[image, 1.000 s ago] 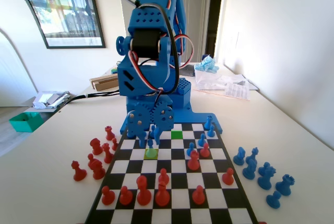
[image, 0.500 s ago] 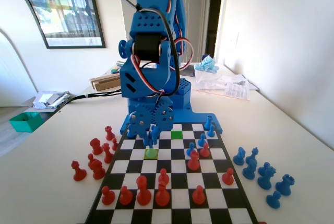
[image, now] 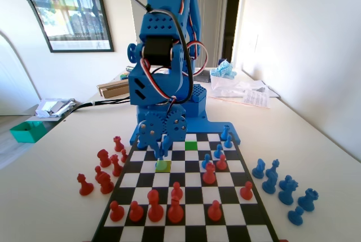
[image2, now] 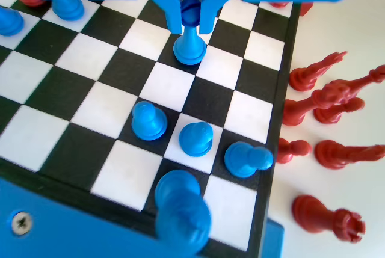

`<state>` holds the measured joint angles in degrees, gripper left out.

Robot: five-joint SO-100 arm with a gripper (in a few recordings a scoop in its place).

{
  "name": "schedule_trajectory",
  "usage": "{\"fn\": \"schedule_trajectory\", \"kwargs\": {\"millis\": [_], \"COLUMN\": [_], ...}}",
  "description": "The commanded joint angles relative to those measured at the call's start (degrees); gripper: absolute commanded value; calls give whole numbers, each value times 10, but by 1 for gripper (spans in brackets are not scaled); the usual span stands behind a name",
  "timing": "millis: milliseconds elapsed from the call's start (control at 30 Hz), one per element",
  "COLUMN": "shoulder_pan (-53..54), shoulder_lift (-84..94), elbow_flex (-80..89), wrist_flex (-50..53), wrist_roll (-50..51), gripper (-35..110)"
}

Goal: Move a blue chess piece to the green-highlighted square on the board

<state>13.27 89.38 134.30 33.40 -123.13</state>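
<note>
Between our claw's [image2: 191,14] two jaws stands the blue bishop [image2: 189,41], its head clamped and half hidden; below them its base rests on the board [image2: 150,83].

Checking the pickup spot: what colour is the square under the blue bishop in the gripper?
Yellowish lime-green, best seen in the fixed view.

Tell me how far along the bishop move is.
Done: the claw is down around the blue plastic bishop, its jaws flanking the pointed head. In hand: the grasp. I can't tell whether they pinch yet, and the bishop appears to stand on the lime-yellow square. Left: lift, carry to the bare saturated green square, release.
</note>
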Motion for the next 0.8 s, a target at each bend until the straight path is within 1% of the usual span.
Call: {"fn": "schedule_trajectory", "kwargs": {"millis": [0,100,233,767], "shoulder_pan": [-3,-16,-33,-133], "shoulder_lift": [36,53,76,150], "elbow_flex": [-40,-53,-49,87], "wrist_flex": [54,91,111,92], "wrist_roll": [11,25,40,116], "gripper": [1,1,1,1]}}
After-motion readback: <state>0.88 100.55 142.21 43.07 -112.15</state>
